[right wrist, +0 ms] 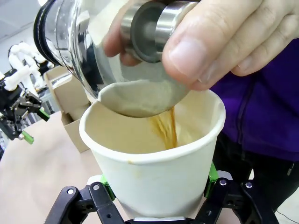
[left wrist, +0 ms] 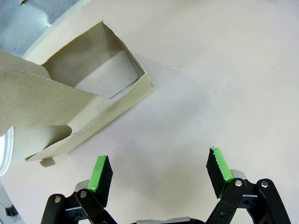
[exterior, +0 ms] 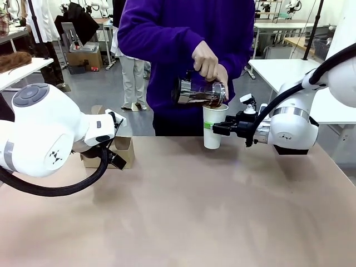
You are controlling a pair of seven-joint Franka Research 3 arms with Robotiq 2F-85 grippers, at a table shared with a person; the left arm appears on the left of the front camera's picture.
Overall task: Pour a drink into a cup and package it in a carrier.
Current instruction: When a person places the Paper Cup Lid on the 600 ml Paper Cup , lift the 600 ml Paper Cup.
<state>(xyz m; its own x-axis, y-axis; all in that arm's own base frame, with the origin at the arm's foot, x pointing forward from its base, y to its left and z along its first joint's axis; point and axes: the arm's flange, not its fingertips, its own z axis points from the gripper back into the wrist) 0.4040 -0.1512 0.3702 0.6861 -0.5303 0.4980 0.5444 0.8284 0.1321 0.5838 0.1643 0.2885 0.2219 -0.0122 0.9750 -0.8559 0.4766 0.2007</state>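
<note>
My white left arm comes in low from the left side, with its wrist bent toward the far side. Its black two-finger gripper looks down along its fingers, and the green pads are spread wide apart.

My white right arm reaches in from the right, forearm roughly level and wrist turned toward the middle. Its black gripper lies horizontal. The green pads press on opposite sides of a tall white paper cup, at about mid-height.

Across from me, the person's hand is raised just above that gripper. The fingers curl around the top of a tilted clear glass jug, and the thumb lies over its metal knob.
</note>
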